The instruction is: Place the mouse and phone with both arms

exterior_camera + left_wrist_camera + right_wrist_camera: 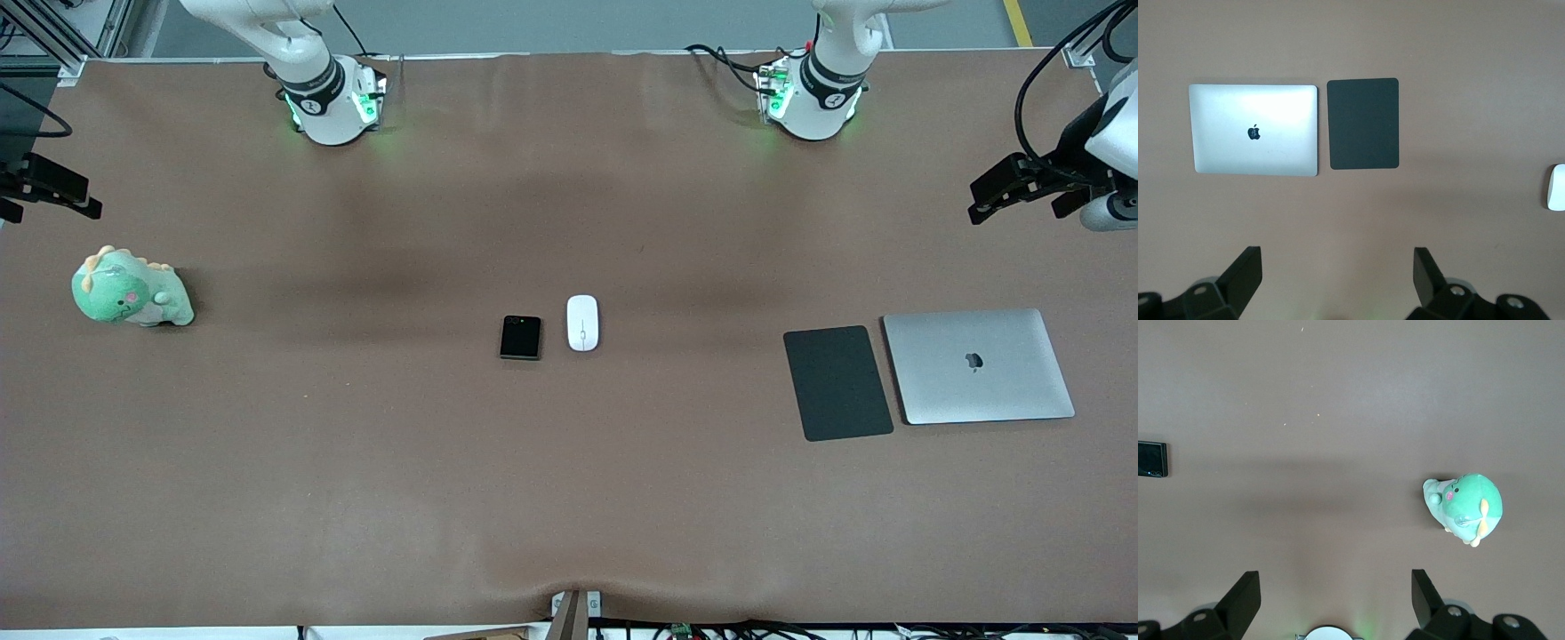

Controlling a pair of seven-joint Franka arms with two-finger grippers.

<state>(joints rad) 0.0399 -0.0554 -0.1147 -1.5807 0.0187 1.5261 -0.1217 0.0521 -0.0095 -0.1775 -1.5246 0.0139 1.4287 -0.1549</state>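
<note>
The white oval mouse (582,322) and the small black phone (520,337) lie side by side at the middle of the brown table (356,462), the mouse toward the left arm's end. Only the mouse's edge (1557,187) shows in the left wrist view, and only the phone's edge (1151,459) in the right wrist view. My left gripper (987,200) hangs open and empty over the left arm's end of the table, its fingers (1245,270) wide apart. My right gripper (89,200) hangs open and empty over the right arm's end, fingers (1425,590) spread.
A closed silver laptop (978,366) and a dark grey mat (837,382) lie side by side toward the left arm's end. A green plush dinosaur (129,289) sits toward the right arm's end. Bare tabletop surrounds the mouse and phone.
</note>
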